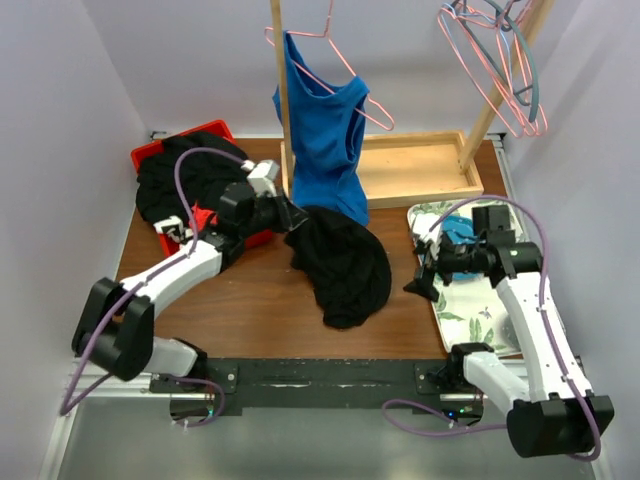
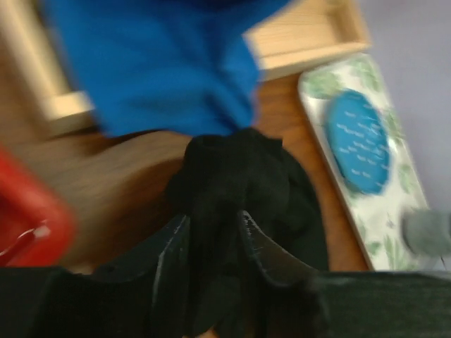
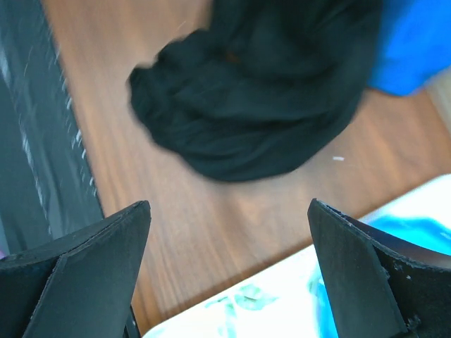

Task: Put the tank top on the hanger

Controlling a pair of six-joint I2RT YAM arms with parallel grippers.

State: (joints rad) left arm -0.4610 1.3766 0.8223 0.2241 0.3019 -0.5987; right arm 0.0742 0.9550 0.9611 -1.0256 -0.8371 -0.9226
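Centrally, the tank top (image 1: pixel 340 265) lay crumpled on the table (image 1: pixel 250 310), its far end gathered up at the left gripper (image 2: pixel 211 224). The fingers (image 2: pixel 168 262) were drawn narrow, with black fabric pinched between them. That end sat just under the hem of the blue top (image 1: pixel 325 150), which hung on its own pink hanger against an upright wooden pole (image 1: pixel 283 90).

The right gripper (image 3: pixel 229 208) hung over the table's right side at the edge of a floral tray (image 1: pixel 480 310). Its jaws were spread wide and held nothing.

The hanger (image 1: pixel 490 85) hung from a slanted pole at far right, beside a teal hanger (image 1: pixel 531 72). The pink wires overlapped there, possibly more than one.

A black garment heap (image 1: pixel 185 180) spilled over a red bin (image 1: pixel 150 155) at rear left.
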